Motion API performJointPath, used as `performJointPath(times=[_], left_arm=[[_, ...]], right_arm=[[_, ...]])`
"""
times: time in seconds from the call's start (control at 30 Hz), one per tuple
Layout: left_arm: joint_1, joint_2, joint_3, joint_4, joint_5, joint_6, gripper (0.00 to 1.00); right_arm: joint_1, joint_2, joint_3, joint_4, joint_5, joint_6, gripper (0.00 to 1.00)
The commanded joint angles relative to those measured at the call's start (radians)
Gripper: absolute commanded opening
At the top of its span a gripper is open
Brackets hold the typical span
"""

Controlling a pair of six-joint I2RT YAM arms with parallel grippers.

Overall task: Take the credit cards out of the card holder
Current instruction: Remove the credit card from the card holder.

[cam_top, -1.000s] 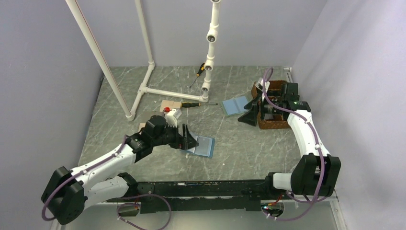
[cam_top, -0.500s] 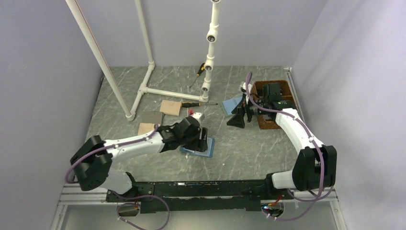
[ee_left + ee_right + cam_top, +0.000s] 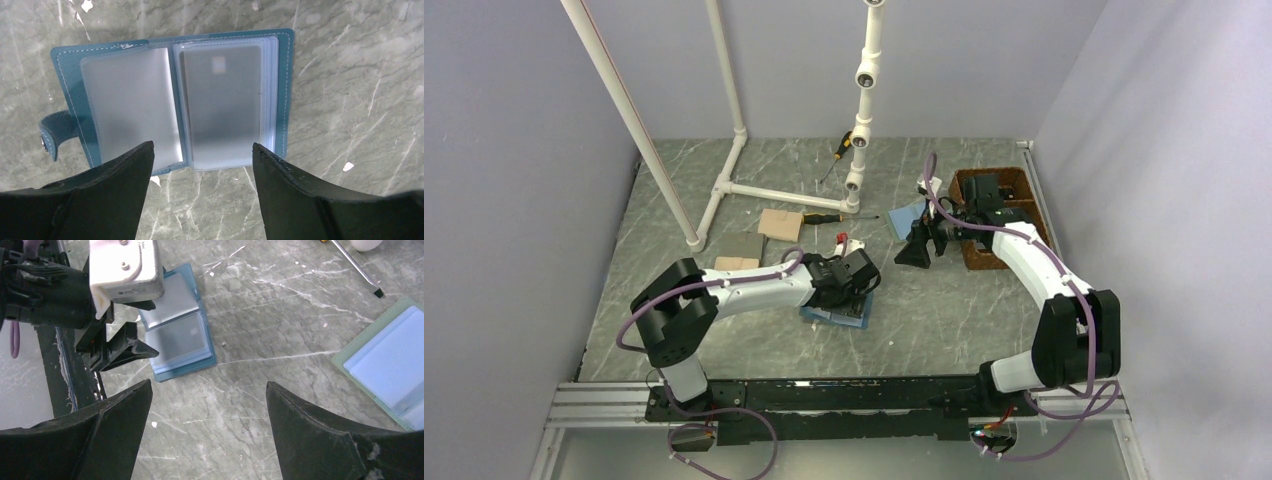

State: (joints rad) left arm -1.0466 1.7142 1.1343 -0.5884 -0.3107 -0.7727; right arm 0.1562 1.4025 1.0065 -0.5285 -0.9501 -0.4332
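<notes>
The dark teal-blue bifold card holder [image 3: 70, 95] is laid open on the grey marbled tabletop [image 3: 350, 100], with thin grey credit cards [image 3: 220, 105] seen in its sleeves. The left gripper [image 3: 202, 147] is spread empty above it; the right gripper [image 3: 209, 384], likewise released, is well apart.

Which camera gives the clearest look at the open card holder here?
Left wrist view: the card holder lies open, large in the frame, with its clear sleeves and a grey card plain to see. From the top, the left tool hides most of it. The right wrist view shows it small, partly behind that tool.
</notes>
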Motion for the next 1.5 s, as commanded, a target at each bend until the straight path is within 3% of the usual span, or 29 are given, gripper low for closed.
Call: performJointPath(times=[0.0, 0.17, 0.27, 0.33, 0.87, 1.1, 1.47], left_arm=[[-0.030, -0.024, 0.019, 0.019, -0.041, 0.080, 0.77], [-0.042, -0.094, -0.052, 0.096, -0.052, 0.124, 0.81], [-0.042, -0.119, -0.084, 0.122, -0.045, 0.115, 0.97], [-0.041, -0.131, -0.106, 0.147, -0.036, 0.107, 0.99], [-0.041, -0.052, -0.028, 0.057, -0.090, 0.075, 0.93], [-0.041, -0.020, -0.012, 0.114, -0.056, 0.102, 0.88], [-0.041, 0.066, 0.048, 0.070, -0.080, 0.089, 0.85]], right_arm=[[0.003, 0.013, 0.021, 0.017, 0.008, -0.004, 0.86], [0.003, 0.019, 0.023, 0.012, 0.004, -0.011, 0.86], [0.003, 0.025, 0.025, 0.008, 0.001, -0.012, 0.86], [0.003, 0.029, 0.028, 0.004, -0.001, -0.015, 0.86], [0.014, 0.036, 0.033, -0.007, 0.001, -0.023, 0.87], [0.017, 0.038, 0.033, -0.008, 0.005, -0.027, 0.87], [0.020, 0.045, 0.037, -0.018, 0.007, -0.030, 0.87]])
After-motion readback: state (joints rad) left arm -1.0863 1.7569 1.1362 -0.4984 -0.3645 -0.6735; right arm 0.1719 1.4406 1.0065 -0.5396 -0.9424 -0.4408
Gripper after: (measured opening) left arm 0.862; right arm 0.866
